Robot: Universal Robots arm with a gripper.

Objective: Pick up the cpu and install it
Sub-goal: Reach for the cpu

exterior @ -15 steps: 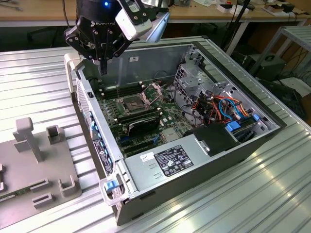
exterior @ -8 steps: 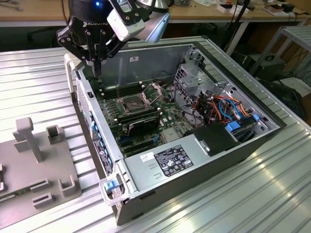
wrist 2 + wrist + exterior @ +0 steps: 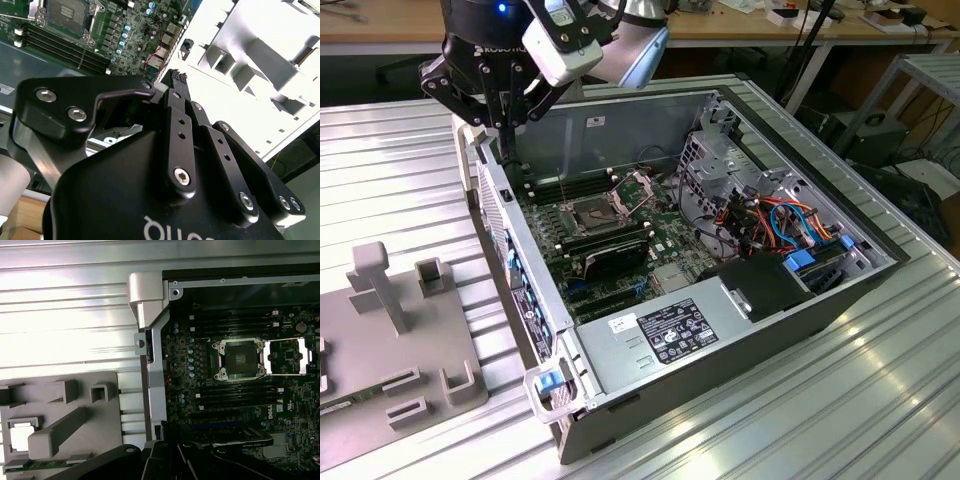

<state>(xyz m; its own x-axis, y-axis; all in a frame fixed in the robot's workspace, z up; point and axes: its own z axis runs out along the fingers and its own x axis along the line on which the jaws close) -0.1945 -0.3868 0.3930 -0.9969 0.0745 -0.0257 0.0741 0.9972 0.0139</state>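
Cpu (image 3: 21, 436) sits in its pocket on the grey fixture tray (image 3: 100, 450), well apart from the open socket (image 3: 239, 358). Gripper (image 3: 175, 80) hangs over the chassis wall (image 3: 155, 390), seemingly pinched together and empty. Risk: a skewed grab means a crooked seating and bent socket pins.

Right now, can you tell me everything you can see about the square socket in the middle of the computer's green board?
The socket is a dark square with a silver metal rim. It lies flat on the green motherboard inside the open case. Its hinged metal frame is swung open beside it, so the socket is uncovered, and no silver chip sits in it. Long dark memory slots run along two of its sides.
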